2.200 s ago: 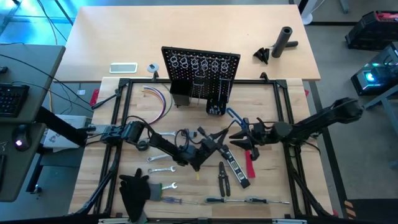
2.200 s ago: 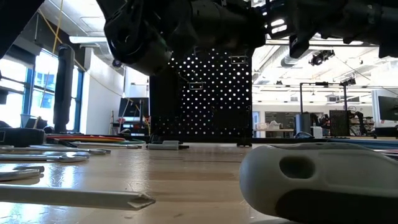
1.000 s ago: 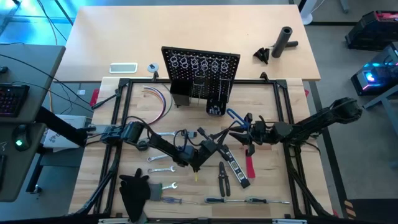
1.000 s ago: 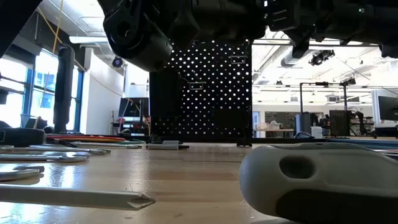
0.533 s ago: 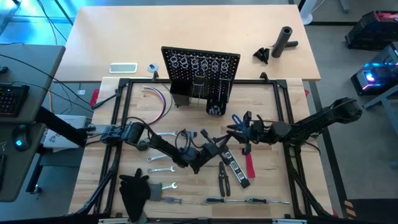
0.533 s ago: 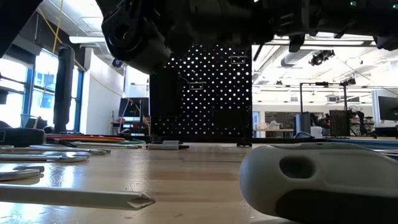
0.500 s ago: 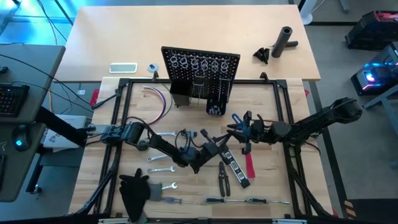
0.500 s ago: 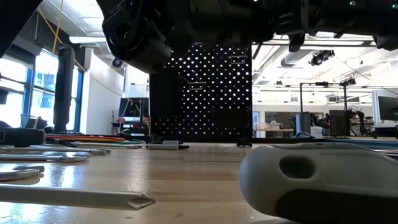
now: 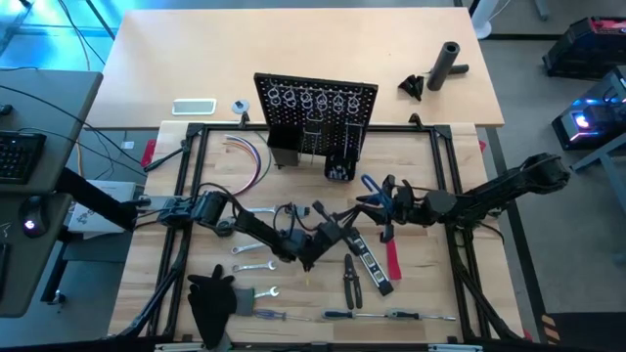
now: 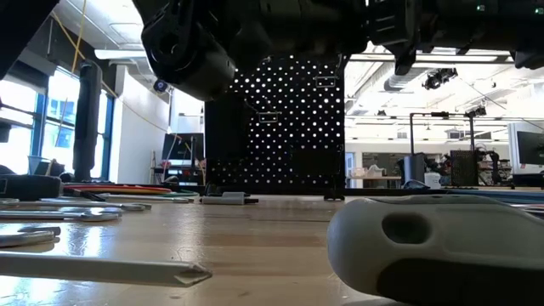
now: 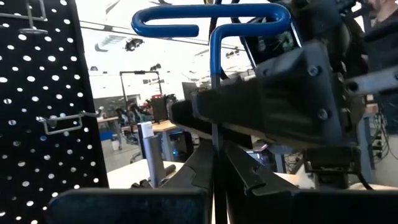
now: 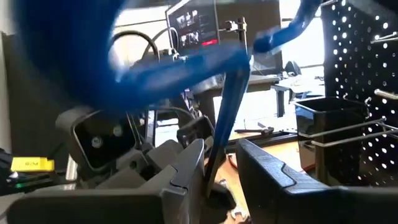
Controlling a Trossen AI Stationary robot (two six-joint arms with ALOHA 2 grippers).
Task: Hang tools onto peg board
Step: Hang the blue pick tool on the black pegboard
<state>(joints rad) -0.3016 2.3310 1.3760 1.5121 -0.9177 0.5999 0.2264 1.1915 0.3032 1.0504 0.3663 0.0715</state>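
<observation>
Lifted slightly toward the desk's far edge since a moment ago, the blue-handled tool, upright in the right gripper clamped on its shank, sits just in front of the peg board, farther back than the shut left gripper.

Work table: you are looking down at a light wooden top inside a black frame.
Peg board: it is standing upright at the far edge of that top.
Wrenches: they are lying flat on the left half, near the coloured wires.
Black cloth: it is sitting at the near left corner.
Pliers: they are lying beside the black-yellow level and a red-handled tool.
Screwdrivers: they are lying along the near edge.
Rear table: it is carrying a black cylinder.
</observation>
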